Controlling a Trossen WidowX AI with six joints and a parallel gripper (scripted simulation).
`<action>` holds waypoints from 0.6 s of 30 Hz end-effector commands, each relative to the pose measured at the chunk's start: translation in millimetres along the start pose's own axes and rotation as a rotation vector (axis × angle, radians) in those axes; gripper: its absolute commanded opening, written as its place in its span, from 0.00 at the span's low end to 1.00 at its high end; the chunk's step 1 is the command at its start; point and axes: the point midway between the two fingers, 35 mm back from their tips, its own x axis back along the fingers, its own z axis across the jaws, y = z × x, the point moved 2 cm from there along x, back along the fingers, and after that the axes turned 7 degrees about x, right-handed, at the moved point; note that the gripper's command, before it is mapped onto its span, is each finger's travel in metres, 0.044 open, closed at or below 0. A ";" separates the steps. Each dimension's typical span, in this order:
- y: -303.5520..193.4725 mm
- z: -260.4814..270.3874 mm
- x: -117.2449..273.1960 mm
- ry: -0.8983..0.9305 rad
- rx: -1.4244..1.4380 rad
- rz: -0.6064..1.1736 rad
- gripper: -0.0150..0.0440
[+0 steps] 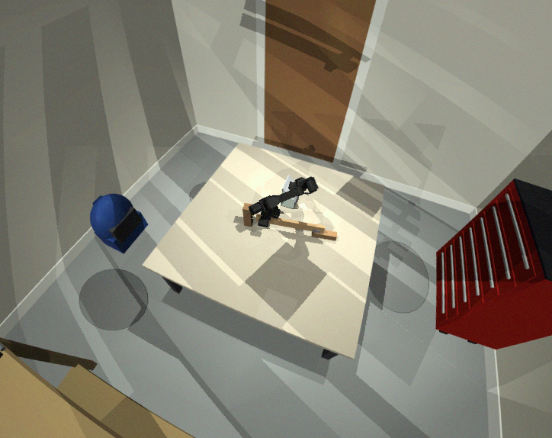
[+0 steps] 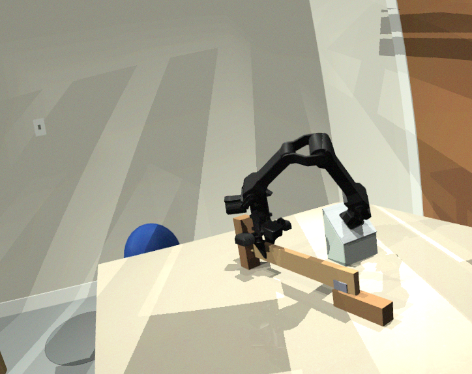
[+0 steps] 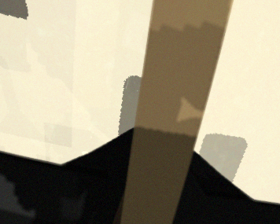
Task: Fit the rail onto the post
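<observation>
The long wooden rail (image 1: 298,224) (image 2: 309,264) (image 3: 181,62) is off the table at its near end, looking roughly level. Its far end sits at the grey bracket (image 2: 339,286) on the low footboard block (image 1: 331,236) (image 2: 363,306). My gripper (image 2: 263,249) (image 3: 153,138) is shut on the rail close to its near end, one finger on each side in the wrist view. The short wooden post (image 1: 247,214) (image 2: 248,259) stands upright just beyond that end, partly behind the gripper. The rail end is very near the post; the fingers hide most of the joint, so contact and peg depth cannot be told.
The arm (image 1: 281,198) (image 2: 274,169) arches over from its base by a grey-white wedge-shaped box (image 2: 359,251) behind the rail. All stand on the pale table (image 1: 203,252) (image 2: 124,282). A blue helmet (image 1: 111,215) and a red tool cabinet (image 1: 500,310) are beyond the table.
</observation>
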 end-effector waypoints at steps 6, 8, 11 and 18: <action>-5.2 -2.2 4.2 -0.011 0.004 0.011 0.25; -5.6 -2.1 4.2 -0.011 0.004 0.011 0.25; -6.2 -2.0 4.3 -0.011 0.004 0.011 0.25; -7.7 -1.7 4.3 -0.011 0.004 0.011 0.25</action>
